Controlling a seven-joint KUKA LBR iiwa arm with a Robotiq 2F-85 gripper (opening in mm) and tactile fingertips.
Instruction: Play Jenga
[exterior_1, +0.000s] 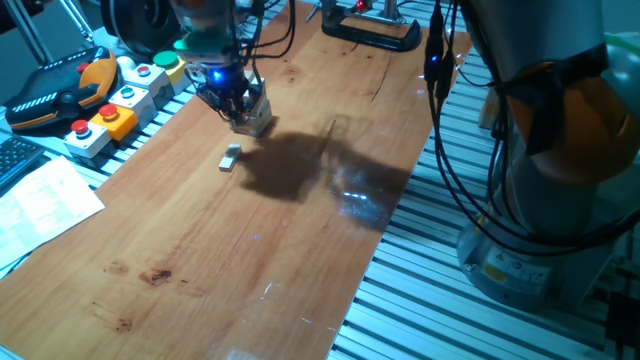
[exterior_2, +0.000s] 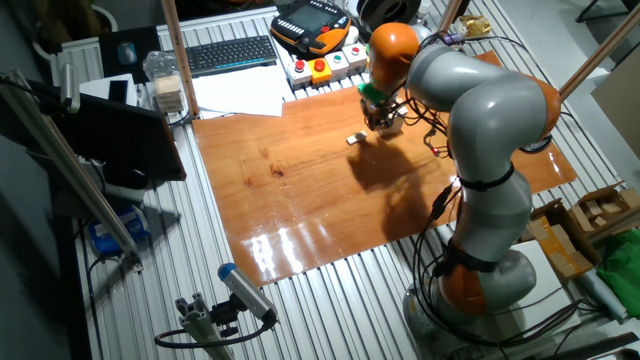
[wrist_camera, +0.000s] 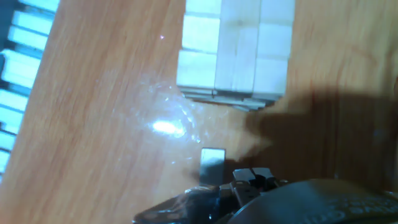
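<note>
The Jenga tower is a small stack of pale wooden blocks at the far left of the wooden board. It also shows in the other fixed view and fills the top of the hand view. One loose matching block lies flat on the board a little in front of the tower, also seen in the other fixed view. My gripper points down right beside the tower, clear of its blocks. In the hand view its closed fingers show, with no gap, and it holds nothing.
Grey boxes with coloured push-buttons and an orange-black pendant stand along the board's left edge. A black clamp sits at the far end. Paper lies at the left. The arm's base and cables stand to the right.
</note>
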